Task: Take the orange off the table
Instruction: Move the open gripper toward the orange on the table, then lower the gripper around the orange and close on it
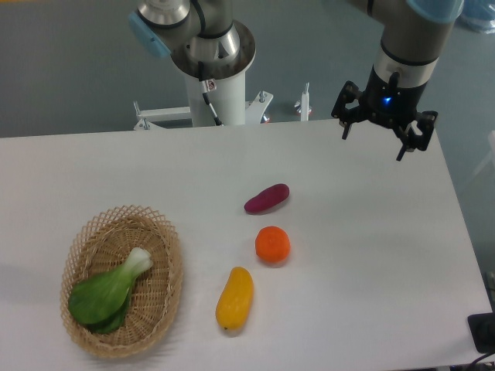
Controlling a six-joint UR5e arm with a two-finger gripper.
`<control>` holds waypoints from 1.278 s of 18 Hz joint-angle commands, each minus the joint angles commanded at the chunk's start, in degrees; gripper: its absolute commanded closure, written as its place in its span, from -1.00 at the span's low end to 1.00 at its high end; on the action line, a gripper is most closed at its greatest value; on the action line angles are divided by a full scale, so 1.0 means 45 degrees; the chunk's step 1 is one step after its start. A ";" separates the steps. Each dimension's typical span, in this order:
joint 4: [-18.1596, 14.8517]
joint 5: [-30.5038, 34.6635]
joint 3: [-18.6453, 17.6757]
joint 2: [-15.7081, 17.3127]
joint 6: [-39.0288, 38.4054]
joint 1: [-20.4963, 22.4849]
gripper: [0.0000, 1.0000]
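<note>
The orange [273,244] is a small round bright orange fruit lying on the white table [371,255], near the middle. My gripper [376,144] hangs above the table's far right part, well up and to the right of the orange. Its fingers [346,128] are spread apart and nothing is between them.
A purple sweet potato [267,198] lies just behind the orange. A yellow-orange mango-like fruit [234,298] lies in front of it to the left. A wicker basket [85,247] with a green bok choy [108,292] stands at the front left. The arm's base [216,85] stands behind the table.
</note>
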 joint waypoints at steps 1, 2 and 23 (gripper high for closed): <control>0.0174 0.0000 -0.0349 0.0116 0.0000 -0.0020 -1.00; 0.0543 -0.0019 -0.0391 0.0137 0.0000 -0.0020 -1.00; 0.5176 -0.0156 -0.4630 -0.0662 -0.5330 -0.2616 -1.00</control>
